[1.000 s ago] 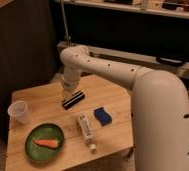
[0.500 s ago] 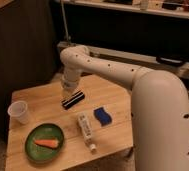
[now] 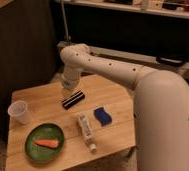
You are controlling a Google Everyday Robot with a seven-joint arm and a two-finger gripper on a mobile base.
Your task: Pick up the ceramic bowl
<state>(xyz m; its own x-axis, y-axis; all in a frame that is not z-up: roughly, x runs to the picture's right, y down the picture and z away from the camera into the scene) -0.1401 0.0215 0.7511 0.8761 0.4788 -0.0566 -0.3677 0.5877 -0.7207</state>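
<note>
The ceramic bowl (image 3: 44,142) is a round, shallow, dark green dish at the table's front left, with an orange carrot (image 3: 48,143) lying in it. My gripper (image 3: 66,90) hangs at the end of the white arm over the back middle of the table, high up, near a black bar (image 3: 73,99). It is well behind and to the right of the bowl, apart from it.
A small white cup (image 3: 19,111) stands at the left edge, behind the bowl. A white bottle (image 3: 86,131) lies on its side right of the bowl. A blue sponge (image 3: 102,116) lies further right. The wooden table (image 3: 113,92) has dark shelving behind it.
</note>
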